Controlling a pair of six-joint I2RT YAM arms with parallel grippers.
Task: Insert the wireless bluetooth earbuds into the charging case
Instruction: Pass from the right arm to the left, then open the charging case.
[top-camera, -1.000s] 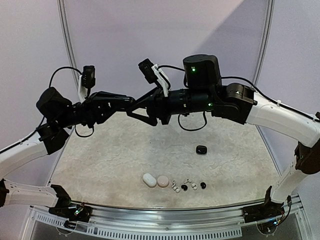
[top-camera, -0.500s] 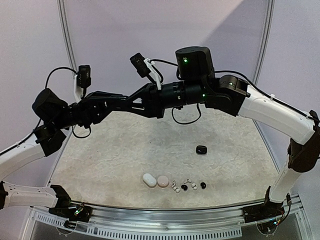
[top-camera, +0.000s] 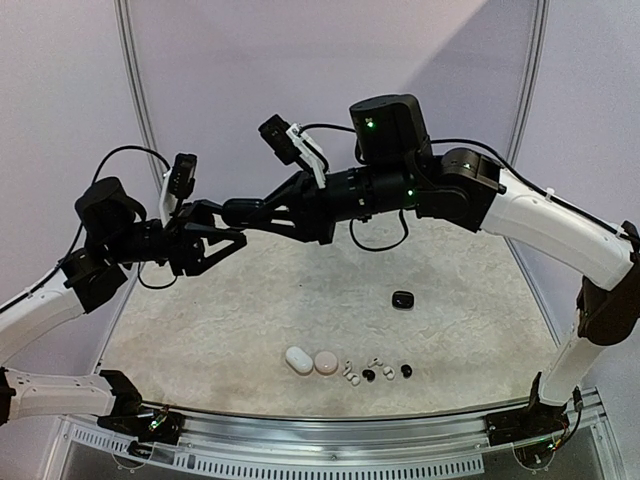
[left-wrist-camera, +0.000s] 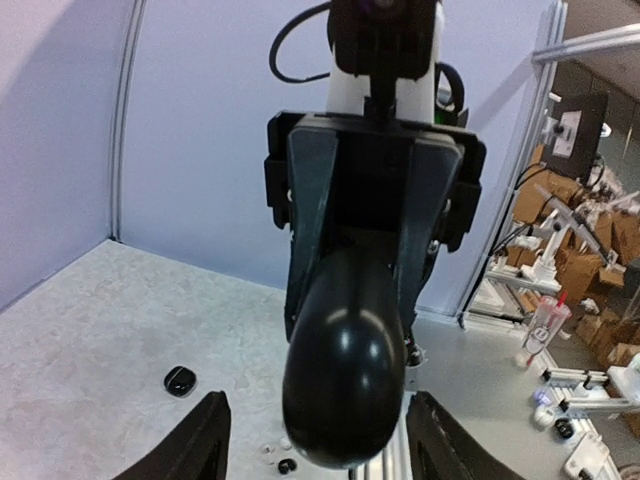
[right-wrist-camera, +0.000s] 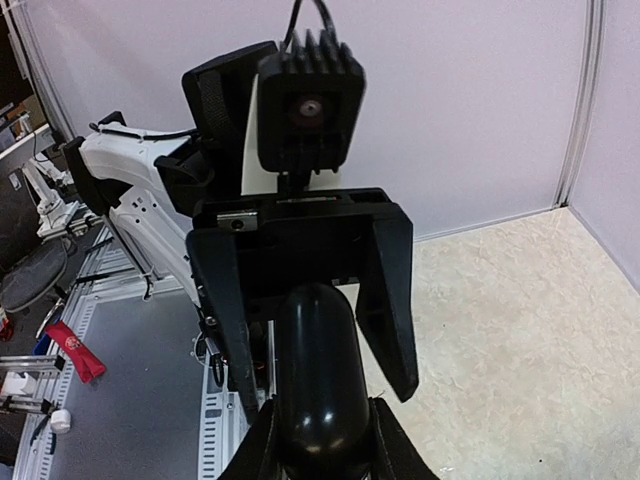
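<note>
Aloft, right gripper pinches the black charging case, long axis toward the spread left gripper (earbuds lie well below).

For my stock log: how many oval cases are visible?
4: glossy black oval case in right jaws; white oval case, pink oval case at near edge; small black case mid-table.

pale speckled table. near its front edge lies a row: a white case just beside a pink case, then white buds and black buds mixed close together. a black case lies apart, farther back on the right.
</note>
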